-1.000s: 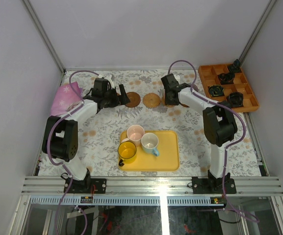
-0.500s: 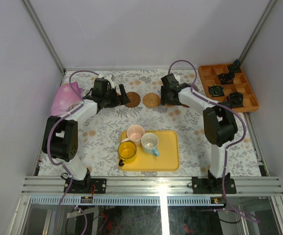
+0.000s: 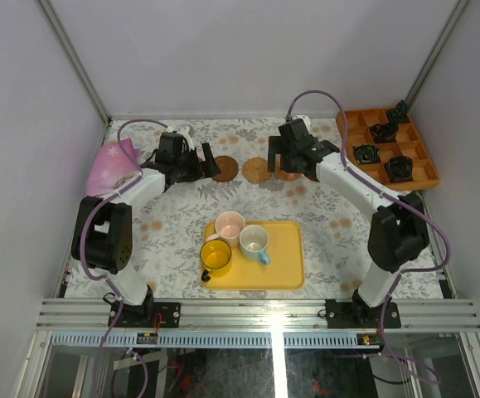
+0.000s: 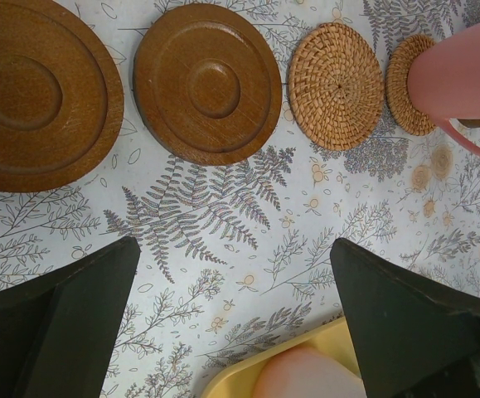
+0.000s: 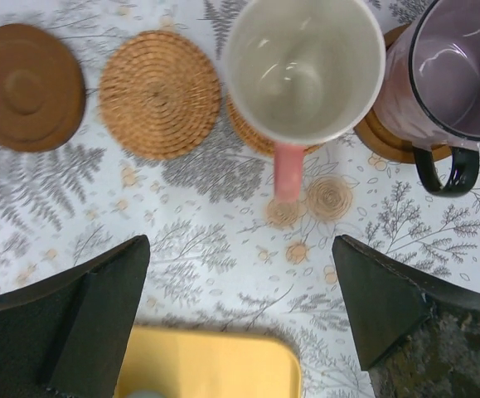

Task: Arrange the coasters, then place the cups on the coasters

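robot lab test cell, not home. work area boxed in by plain pale panels (image 3: 248, 58) at top, left and right of frame. aluminium profile posts (image 3: 72, 58) seen at upper corners; slotted aluminium rail (image 3: 256, 313) run across bottom. left arm (image 3: 103, 236) and right arm (image 3: 397, 236) bolted to that rail. purple cables (image 3: 312, 93) looped along arms; loose wiring (image 3: 181, 373) seen below rail. table covered by floral cloth (image 3: 173, 224).

Right wrist view: mauve cup (image 5: 463, 75) cropped for me by right edge, its coaster (image 5: 386, 143) mostly hidden beneath | salmon cup (image 5: 304, 66) covers most of a woven coaster (image 5: 252, 146) | Left wrist view: leftmost wooden coaster (image 4: 32, 91) cropped at left | Top view: black gadget (image 3: 366, 153) too small to identify.
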{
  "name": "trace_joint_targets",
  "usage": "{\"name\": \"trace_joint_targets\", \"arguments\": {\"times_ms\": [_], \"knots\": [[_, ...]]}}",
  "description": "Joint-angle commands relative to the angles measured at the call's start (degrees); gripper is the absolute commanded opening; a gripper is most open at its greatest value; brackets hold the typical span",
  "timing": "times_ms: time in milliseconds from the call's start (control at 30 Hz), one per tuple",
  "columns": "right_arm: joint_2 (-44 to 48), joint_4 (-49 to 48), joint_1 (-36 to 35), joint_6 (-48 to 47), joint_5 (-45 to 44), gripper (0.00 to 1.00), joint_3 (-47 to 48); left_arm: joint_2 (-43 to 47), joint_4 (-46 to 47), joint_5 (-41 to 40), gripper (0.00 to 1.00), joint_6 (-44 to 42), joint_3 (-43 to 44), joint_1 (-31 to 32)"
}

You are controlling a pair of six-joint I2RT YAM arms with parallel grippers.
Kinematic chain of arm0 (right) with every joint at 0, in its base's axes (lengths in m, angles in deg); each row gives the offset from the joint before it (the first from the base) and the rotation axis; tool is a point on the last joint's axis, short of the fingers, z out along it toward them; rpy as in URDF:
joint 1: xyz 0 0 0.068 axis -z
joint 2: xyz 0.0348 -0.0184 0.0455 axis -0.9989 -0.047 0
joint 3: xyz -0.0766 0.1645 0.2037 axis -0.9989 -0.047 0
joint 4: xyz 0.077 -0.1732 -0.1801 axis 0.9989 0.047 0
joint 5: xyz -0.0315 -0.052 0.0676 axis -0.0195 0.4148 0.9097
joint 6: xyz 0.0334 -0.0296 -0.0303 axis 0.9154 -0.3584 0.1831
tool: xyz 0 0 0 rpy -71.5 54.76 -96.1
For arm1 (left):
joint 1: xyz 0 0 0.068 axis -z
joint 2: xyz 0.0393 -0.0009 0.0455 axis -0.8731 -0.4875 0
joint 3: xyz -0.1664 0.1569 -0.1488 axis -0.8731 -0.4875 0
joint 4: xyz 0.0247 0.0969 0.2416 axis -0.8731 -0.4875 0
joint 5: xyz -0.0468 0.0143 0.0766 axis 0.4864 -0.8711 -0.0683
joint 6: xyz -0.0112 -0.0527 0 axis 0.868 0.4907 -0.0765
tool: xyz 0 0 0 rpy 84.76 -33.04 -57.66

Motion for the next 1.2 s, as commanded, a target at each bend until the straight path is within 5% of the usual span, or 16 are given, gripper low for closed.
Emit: {"name": "trace_joint_targets", "arguments": {"times_ms": [0,700,933,1167], "knots": [[6.8,0.7,-3.5,-2.9,0.7,0.99,-2.6,2.1,1.2,0.1,1.00,-1.5,0.4,-0.1],[36.5,3.2,-26.0,-0.5,11.7,0.99,-30.2,8.7,-1.0,1.0,1.00,-3.6,-5.4,0.5],[33.0,4.6,-34.2,0.1,8.3,0.99,-32.7,11.5,-1.0,0.3,1.00,-3.3,-8.0,0.8],[29.2,2.1,-34.8,0.7,6.2,0.99,-33.1,14.2,-0.6,-0.4,1.00,-2.8,-11.0,1.0]]}}
